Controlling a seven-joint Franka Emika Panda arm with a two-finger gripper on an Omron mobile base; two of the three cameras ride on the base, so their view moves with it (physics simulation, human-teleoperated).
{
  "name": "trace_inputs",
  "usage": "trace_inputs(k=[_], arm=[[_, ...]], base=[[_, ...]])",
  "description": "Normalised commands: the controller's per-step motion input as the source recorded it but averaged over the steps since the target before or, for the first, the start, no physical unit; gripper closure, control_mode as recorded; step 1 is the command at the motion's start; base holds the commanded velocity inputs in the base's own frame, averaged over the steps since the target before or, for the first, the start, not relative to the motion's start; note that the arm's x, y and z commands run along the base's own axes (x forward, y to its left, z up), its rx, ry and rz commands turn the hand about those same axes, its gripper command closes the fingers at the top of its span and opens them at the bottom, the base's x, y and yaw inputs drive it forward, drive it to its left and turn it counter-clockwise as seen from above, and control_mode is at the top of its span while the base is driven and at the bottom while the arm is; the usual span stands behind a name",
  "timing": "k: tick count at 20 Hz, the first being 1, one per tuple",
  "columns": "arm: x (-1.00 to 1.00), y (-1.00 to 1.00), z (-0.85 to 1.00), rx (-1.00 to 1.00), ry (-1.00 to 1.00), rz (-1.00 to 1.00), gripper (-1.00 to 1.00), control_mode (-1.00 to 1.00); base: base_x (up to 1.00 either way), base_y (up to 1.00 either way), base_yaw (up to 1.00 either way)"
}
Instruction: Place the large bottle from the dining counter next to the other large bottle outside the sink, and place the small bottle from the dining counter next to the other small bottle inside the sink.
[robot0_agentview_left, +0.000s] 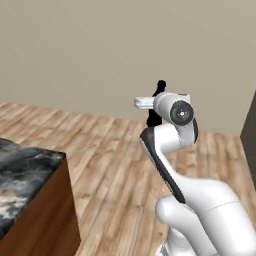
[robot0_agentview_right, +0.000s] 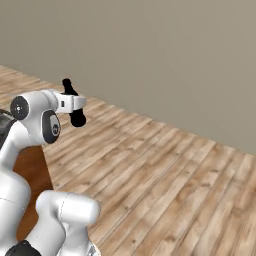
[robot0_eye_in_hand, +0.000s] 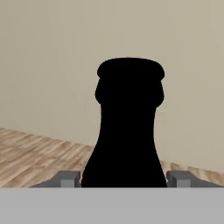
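I see the dining counter (robot0_agentview_left: 22, 172) low on my left, and my arm holds the big black bottle (robot0_agentview_left: 156, 107) high over the wood floor (robot0_agentview_right: 165, 170). My claw (robot0_agentview_right: 75, 103) is clamped around its middle. The bottle stands straight up, neck on top.

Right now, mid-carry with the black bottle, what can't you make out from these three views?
- Black bottle: lower body and label cut off at the bottom of the hand view; the wrist hides its middle in the left base view.
- Gripper: finger contact hidden by the hand itself in the right base view.
- Dining counter: a corner; the rest cut off at the left edge.
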Motion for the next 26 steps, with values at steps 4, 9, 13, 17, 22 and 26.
trace_inputs(k=[4,9,13,17,22,26], arm=[[0.0,0.0,0.0,0.0,0.0,0.0,1.0,1.0],[0.0,0.0,0.0,0.0,0.0,0.0,1.0,1.0],[0.0,0.0,0.0,0.0,0.0,0.0,1.0,1.0],[0.0,0.0,0.0,0.0,0.0,0.0,1.0,1.0],[0.0,0.0,0.0,0.0,0.0,0.0,1.0,1.0],[0.0,0.0,0.0,0.0,0.0,0.0,1.0,1.0]], base=[[0.0,0.0,-0.5],[0.0,0.0,-0.5],[0.0,0.0,-0.5],[-0.04,-0.08,-0.43],[-0.57,-0.11,-0.25],[-1.0,-0.04,0.0]])
